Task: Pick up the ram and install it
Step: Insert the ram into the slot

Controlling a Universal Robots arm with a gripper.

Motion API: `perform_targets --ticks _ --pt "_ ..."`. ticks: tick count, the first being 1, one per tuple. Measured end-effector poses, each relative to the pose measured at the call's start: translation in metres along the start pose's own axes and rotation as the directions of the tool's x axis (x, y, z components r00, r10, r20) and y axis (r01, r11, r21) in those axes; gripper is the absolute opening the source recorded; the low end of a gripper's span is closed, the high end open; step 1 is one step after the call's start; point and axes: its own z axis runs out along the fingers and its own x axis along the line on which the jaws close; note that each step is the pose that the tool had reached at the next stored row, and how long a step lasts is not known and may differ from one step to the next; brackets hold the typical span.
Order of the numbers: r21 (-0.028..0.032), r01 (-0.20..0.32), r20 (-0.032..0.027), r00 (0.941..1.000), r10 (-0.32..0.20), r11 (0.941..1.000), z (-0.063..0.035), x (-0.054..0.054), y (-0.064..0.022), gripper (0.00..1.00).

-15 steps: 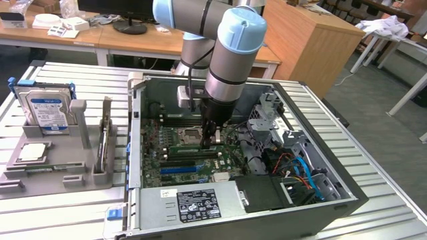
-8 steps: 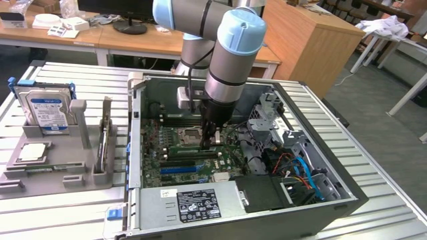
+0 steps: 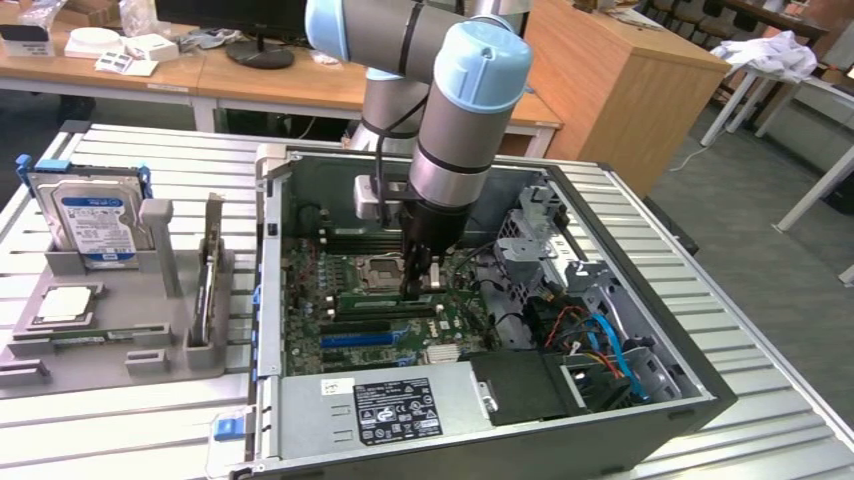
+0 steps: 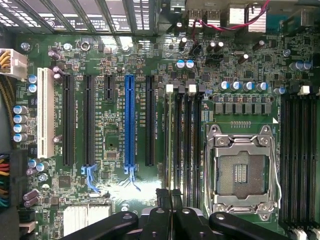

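The ram [image 4: 171, 140] is a thin green stick seen edge-on, lined up with a memory slot beside the open CPU socket [image 4: 242, 170]. My gripper [image 4: 171, 196] is shut, its black fingertips pinching the top edge of the stick. In the exterior view the gripper [image 3: 424, 288] reaches straight down into the open computer case [image 3: 641, 330], and the ram [image 3: 380, 298] shows as a green strip under the fingers, just in front of the socket [image 3: 384, 268]. I cannot tell how deep the stick sits in the slot.
A grey tray [image 3: 120, 300] at the exterior view's left holds a blue-labelled hard drive [image 3: 94, 215] and a square CPU chip [image 3: 64, 303]. Inside the case are a drive cage [image 3: 534, 235], coloured cables [image 3: 601, 345] and a power supply [image 3: 387, 405]. A blue expansion slot [image 4: 130, 120] lies nearby.
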Motion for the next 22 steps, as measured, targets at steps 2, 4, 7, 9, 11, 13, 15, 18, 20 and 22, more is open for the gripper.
perform_targets --ticks 2,4,7,9,11,13,15,18,20,22 --pt "0.0001 -0.001 0.0001 1.0000 0.001 1.0000 0.0003 0.0000 0.0000 0.11" --pt "0.0001 -0.001 0.0001 1.0000 0.001 1.0000 0.0006 0.0000 0.0000 0.11" --pt "0.0002 -0.002 0.0002 1.0000 0.002 1.0000 0.0011 0.0000 0.0000 0.11" --pt "0.0002 -0.003 0.0001 1.0000 0.003 1.0000 0.0012 0.0001 0.0000 0.11" --pt "0.0002 -0.003 0.0000 1.0000 0.003 1.0000 0.0012 0.0000 0.0000 0.11" --pt "0.0002 -0.003 0.0002 1.0000 0.003 1.0000 0.0016 0.0000 0.0000 0.11" --pt "0.0001 -0.003 0.0000 1.0000 0.003 1.0000 0.0018 0.0000 0.0000 0.11" --pt "0.0002 -0.003 0.0001 1.0000 0.003 1.0000 0.0019 -0.0005 0.0000 0.11" --pt "0.0002 -0.003 0.0001 1.0000 0.003 1.0000 0.0020 -0.0016 0.0000 0.11" --pt "0.0002 -0.003 0.0001 1.0000 0.003 1.0000 0.0020 -0.0016 0.0000 0.11"
